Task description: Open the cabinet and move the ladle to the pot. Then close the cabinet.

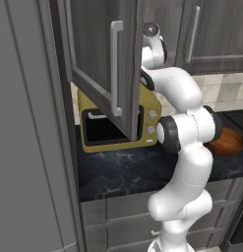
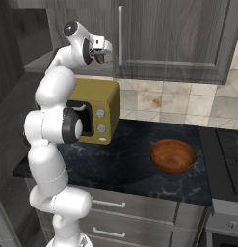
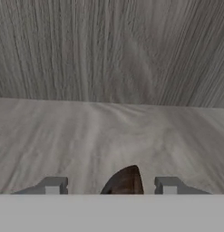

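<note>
The cabinet door is swung open. Inside, on the shelf, the ladle is straddled at six o'clock by the spread gripper, not yet pinched; closing, then lifting, is called for.

The cabinet hangs with its door swung open above the microwave, which stands on the tabletop left of the wooden bowl, with drawers below and the stove at right.

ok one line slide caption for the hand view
Inside the wood-grain cabinet, the gripper straddles a dark brown object, fingertips either side.
</note>
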{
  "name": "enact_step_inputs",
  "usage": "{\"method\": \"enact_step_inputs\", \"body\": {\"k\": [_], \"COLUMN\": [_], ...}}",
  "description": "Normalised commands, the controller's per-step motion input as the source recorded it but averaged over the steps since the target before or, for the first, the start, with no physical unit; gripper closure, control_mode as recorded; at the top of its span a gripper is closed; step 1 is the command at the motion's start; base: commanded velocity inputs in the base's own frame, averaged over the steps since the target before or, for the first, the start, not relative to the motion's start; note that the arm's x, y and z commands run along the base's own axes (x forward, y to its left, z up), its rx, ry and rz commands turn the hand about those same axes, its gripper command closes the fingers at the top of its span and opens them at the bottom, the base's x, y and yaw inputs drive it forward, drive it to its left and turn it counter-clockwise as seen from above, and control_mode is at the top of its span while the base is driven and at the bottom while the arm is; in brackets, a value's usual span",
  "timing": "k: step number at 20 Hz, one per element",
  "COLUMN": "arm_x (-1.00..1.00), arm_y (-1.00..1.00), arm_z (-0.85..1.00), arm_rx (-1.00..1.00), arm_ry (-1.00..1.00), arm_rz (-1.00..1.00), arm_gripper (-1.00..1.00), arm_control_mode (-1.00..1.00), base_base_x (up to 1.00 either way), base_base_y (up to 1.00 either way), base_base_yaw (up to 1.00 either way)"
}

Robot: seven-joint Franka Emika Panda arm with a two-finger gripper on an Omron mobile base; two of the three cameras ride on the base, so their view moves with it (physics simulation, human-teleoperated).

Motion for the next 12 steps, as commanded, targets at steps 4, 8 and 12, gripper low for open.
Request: {"method": "enact_step_inputs", "body": {"k": [4,8,12], "arm_x": [0.00,0.00,0.00], "arm_y": [-0.21,-0.27,-0.31], "arm_z": [-0.10,-0.11,-0.11], "arm_rx": [0.02,0.04,0.09], "arm_ry": [-0.01,-0.02,-0.03], "arm_rz": [0.00,0.00,0.00], "arm_gripper": [1.00,1.00,1.00], "arm_control_mode": [-1.00,-1.00,-1.00], "base_base_x": [0.00,0.00,0.00], "base_base_y": [0.00,0.00,0.00], "base_base_yaw": [0.00,0.00,0.00]}}
